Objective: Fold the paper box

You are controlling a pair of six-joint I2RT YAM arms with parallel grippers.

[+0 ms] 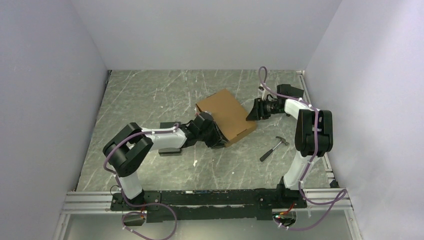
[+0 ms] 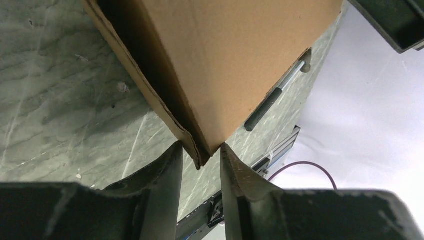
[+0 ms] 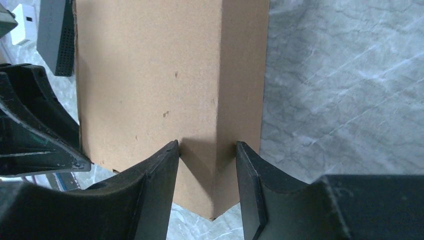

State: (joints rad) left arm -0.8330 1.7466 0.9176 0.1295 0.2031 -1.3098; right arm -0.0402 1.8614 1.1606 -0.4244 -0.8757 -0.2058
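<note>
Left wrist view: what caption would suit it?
The left gripper straddles a corner of the paper box, a hammer lying beyond.

My left arm (image 1: pixel 131 150), right arm (image 1: pixel 312 131): black joints, white links, purple cables (image 1: pixel 260 76) zip-tied on. Fingers (image 2: pixel 162 175) black, curved, scuffed.

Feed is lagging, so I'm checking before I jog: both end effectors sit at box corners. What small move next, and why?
Probably close the left end effector onto the paper box corner. That corner sits inside its jaws with the cardboard layers slightly parted, while the right end effector brackets another corner. Neither grip looks clearly firm.
</note>
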